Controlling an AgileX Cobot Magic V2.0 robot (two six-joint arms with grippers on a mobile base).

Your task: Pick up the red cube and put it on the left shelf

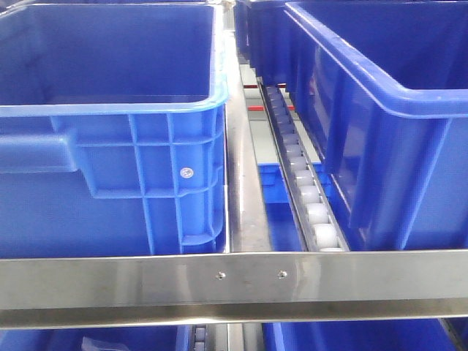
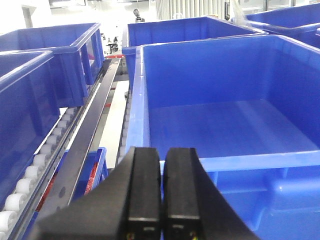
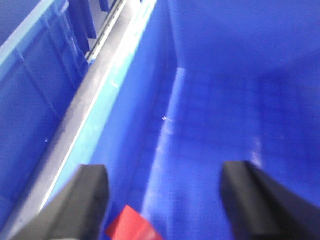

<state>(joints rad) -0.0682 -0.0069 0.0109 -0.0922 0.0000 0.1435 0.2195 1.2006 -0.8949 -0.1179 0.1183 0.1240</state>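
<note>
A flat steel rail (image 1: 234, 287) of the left shelf (image 1: 245, 219) crosses the bottom of the front view, with two screws in it. Behind it stand two blue crates, one on the left (image 1: 110, 131) and one on the right (image 1: 380, 124), with one white roller track (image 1: 303, 183) running between them.

The left gripper (image 2: 161, 200) points level at the near wall of a blue crate (image 2: 225, 115), its two black fingers pressed together with nothing between them. Several more crates stand around it.

The right gripper (image 3: 165, 200) reaches down into a crate (image 3: 225, 115), its two fingers spread wide apart. The red cube (image 3: 131, 226) lies on the crate floor between them, nearer the left finger (image 3: 82, 200), touching neither.
</note>
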